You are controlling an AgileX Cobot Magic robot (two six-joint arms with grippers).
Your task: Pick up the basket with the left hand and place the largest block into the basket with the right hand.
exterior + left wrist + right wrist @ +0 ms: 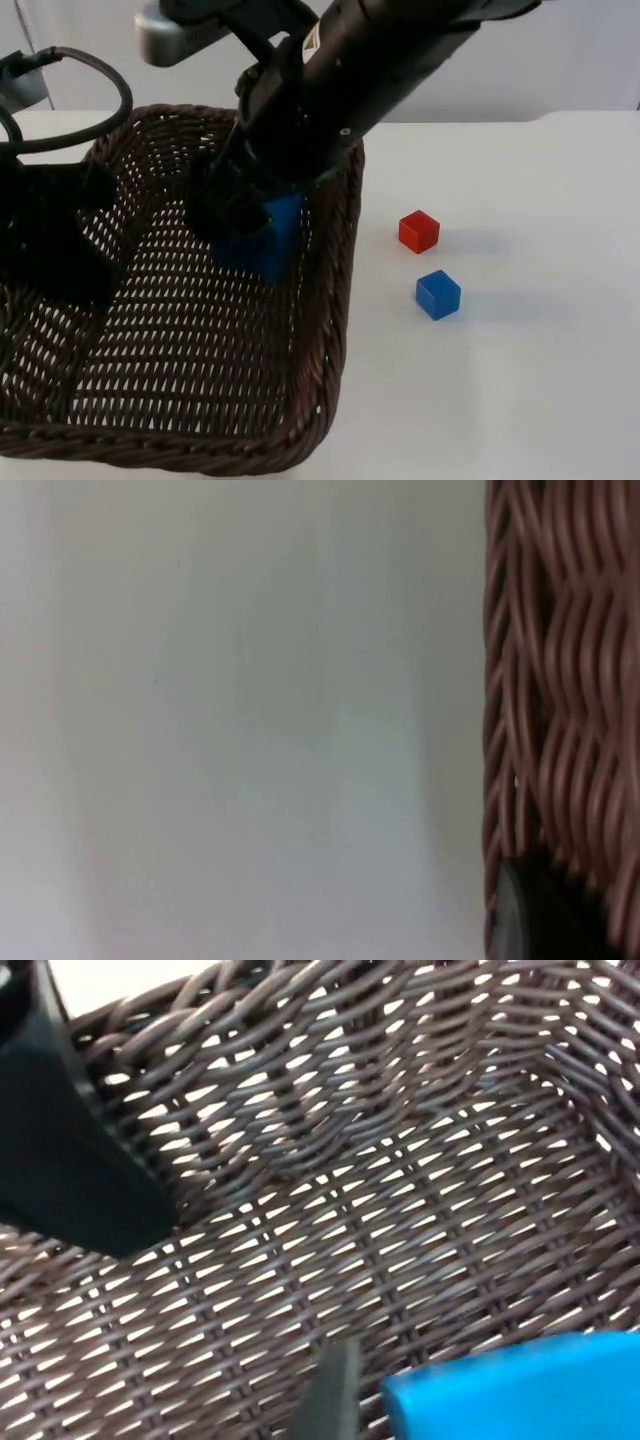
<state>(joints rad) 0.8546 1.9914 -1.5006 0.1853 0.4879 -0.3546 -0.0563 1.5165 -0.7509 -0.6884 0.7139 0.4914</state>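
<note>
The basket is big, brown and woven, and it takes up the left side of the top view. The left gripper is at the basket's left rim, dark and hard to make out. I think it is holding the rim so the basket stays up and still, but I cannot tell if its fingers are closed. In the left wrist view the woven wall sits right against that arm's black fingertip, with the white table beside it. The right arm reaches down into the basket from above. The right gripper is open and has let go of the big blue block. The block is just under the gripper, inside the basket, near the right wall. It looks close to the woven floor, but I cannot tell if it touches. In the right wrist view the block shows as a bright blue edge by the fingertip, with the basket floor behind it. I think the arm held it low so it would not bounce when let go. Two little blocks sit on the table, well apart from the basket. One is red and one is blue. They are near each other but not touching.
</note>
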